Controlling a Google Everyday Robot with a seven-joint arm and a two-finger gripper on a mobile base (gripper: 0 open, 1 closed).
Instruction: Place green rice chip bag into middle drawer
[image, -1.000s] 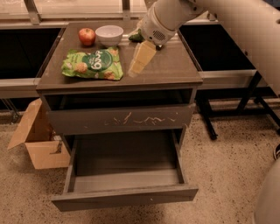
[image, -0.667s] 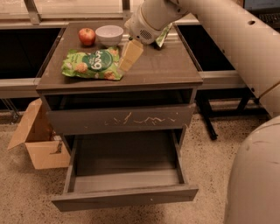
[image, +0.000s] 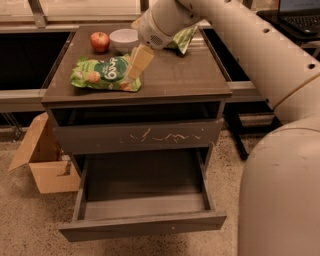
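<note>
- camera view: gripper (image: 133, 73) hovers over the right end of the green rice chip bag (image: 100, 74); spread or pinched, cannot tell.
- middle drawer (image: 142, 226) pulled open, well below the gripper.

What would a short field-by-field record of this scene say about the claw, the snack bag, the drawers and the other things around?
claw: above the right end of the green rice chip bag; contact unclear
green rice chip bag: lying flat, front left of the cabinet top
middle drawer: pulled open
scratched drawer front: shut, just above it
apple: back left
white bowl: right of the apple
darker green bag: at the back, partly behind the arm
cardboard box: on the floor, left
</note>
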